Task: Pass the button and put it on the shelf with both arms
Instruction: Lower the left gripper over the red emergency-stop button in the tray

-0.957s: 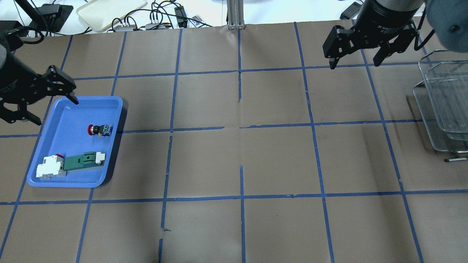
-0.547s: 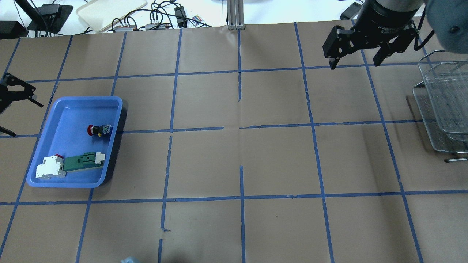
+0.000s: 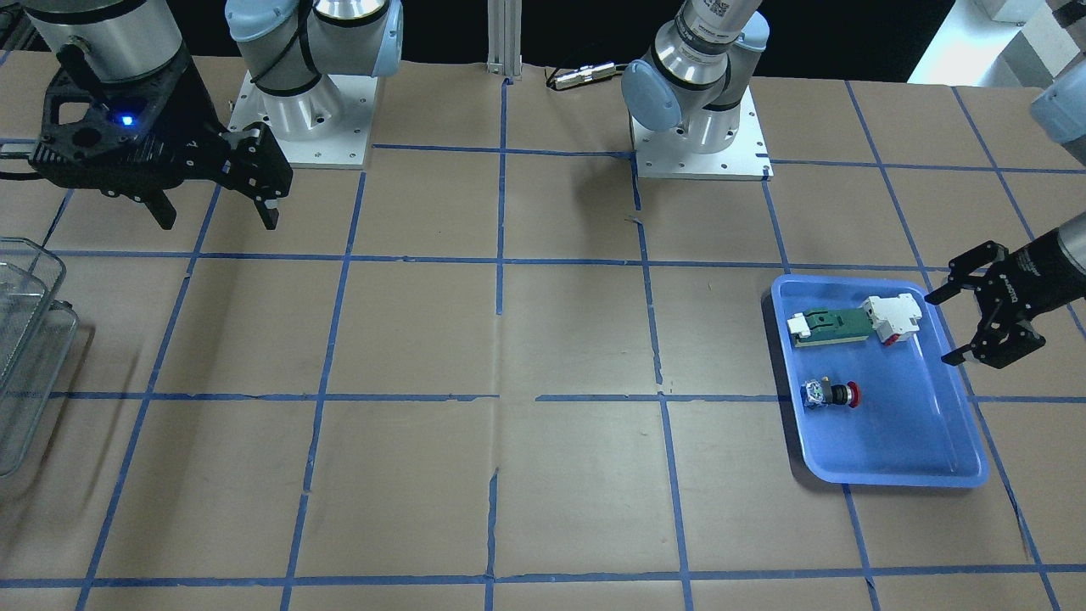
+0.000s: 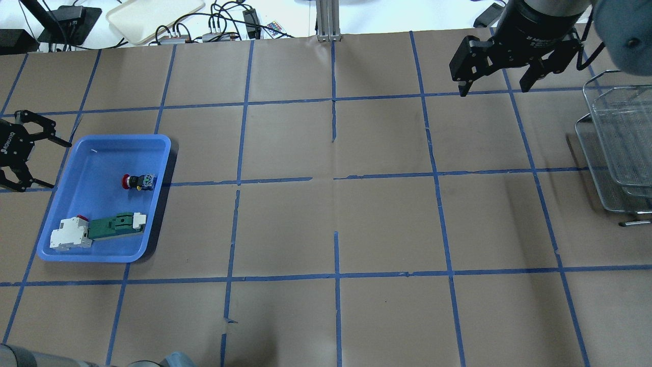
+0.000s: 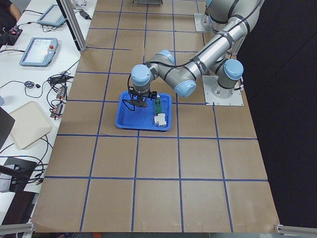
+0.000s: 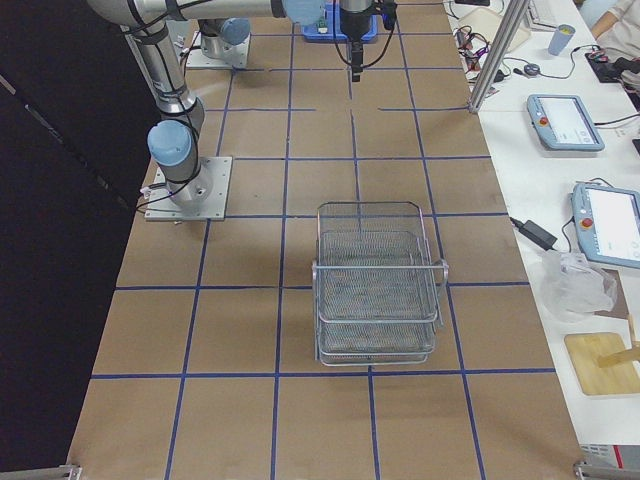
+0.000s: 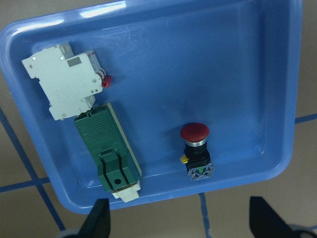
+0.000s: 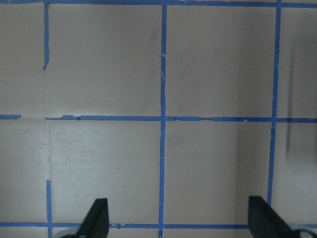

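Note:
The button (image 4: 137, 181) lies on its side in the blue tray (image 4: 102, 153), red cap toward the tray's left. It also shows in the front view (image 3: 833, 394) and in the left wrist view (image 7: 195, 148). My left gripper (image 4: 61, 165) is open and empty above the tray's left edge, apart from the button; it also shows in the front view (image 3: 937, 331) and in the left wrist view (image 7: 181, 223). My right gripper (image 4: 493, 92) is open and empty over the far right of the table, left of the shelf (image 4: 621, 132), which also shows in the right exterior view (image 6: 375, 290).
A green-and-white part (image 4: 114, 225) and a white block with a red tab (image 4: 69, 233) lie in the tray's near end. A metal post (image 4: 328, 20) stands at the table's far edge. Cables and a beige tray (image 4: 153, 15) lie beyond it.
My left gripper swung left away from the tray's far corner, almost out of view, then came back right to the tray's left edge. The right arm and the button have not moved.

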Robot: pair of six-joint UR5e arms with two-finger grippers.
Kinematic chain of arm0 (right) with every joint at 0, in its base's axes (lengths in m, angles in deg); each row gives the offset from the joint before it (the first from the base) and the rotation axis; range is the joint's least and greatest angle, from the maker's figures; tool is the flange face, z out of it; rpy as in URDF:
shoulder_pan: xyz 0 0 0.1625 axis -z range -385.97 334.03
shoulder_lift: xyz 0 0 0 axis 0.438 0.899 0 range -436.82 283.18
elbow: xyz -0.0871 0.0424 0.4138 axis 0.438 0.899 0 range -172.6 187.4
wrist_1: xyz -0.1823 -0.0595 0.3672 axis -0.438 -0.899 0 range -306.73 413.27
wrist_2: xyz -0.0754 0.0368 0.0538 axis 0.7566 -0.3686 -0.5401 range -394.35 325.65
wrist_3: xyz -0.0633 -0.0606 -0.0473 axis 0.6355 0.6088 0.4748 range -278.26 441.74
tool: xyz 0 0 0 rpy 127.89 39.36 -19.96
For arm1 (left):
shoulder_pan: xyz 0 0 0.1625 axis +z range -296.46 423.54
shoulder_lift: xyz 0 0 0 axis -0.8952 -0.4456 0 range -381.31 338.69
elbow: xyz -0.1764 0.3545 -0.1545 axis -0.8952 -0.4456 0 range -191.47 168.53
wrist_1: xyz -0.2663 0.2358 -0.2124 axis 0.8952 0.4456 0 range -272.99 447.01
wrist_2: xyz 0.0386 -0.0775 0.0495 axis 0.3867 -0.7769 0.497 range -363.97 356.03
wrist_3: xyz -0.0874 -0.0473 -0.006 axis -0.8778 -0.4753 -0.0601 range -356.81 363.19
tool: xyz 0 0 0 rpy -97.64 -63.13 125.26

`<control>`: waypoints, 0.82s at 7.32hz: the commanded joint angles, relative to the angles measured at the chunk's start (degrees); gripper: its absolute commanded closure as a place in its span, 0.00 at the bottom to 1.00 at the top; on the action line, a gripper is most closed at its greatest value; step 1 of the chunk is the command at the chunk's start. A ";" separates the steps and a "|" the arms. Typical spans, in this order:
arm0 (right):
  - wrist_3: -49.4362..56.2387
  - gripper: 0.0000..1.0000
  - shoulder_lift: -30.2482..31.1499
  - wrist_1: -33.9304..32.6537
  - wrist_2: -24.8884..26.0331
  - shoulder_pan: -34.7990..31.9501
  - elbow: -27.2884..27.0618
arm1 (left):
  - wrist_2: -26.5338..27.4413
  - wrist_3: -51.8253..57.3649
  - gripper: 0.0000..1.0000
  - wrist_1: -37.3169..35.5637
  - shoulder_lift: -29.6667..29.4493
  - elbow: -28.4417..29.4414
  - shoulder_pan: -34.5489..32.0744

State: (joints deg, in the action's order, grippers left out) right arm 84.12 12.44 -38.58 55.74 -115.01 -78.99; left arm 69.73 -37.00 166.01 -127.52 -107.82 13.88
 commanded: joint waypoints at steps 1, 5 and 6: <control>0.00 0.00 -0.05 -0.09 0.00 0.00 -0.09 | -6.18 -2.87 0.00 -0.42 -5.13 0.54 0.35; 0.00 0.00 -0.14 -0.09 0.00 0.00 -0.09 | -9.25 -3.32 0.00 -0.59 -10.41 0.63 1.75; 0.00 0.00 -0.14 -0.09 0.00 0.00 -0.09 | -10.14 -3.58 0.00 -0.68 -11.29 0.54 1.85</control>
State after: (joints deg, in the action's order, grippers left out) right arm 84.12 12.33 -38.67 55.74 -115.01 -79.08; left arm 61.18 -40.29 165.43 -137.58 -107.20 15.28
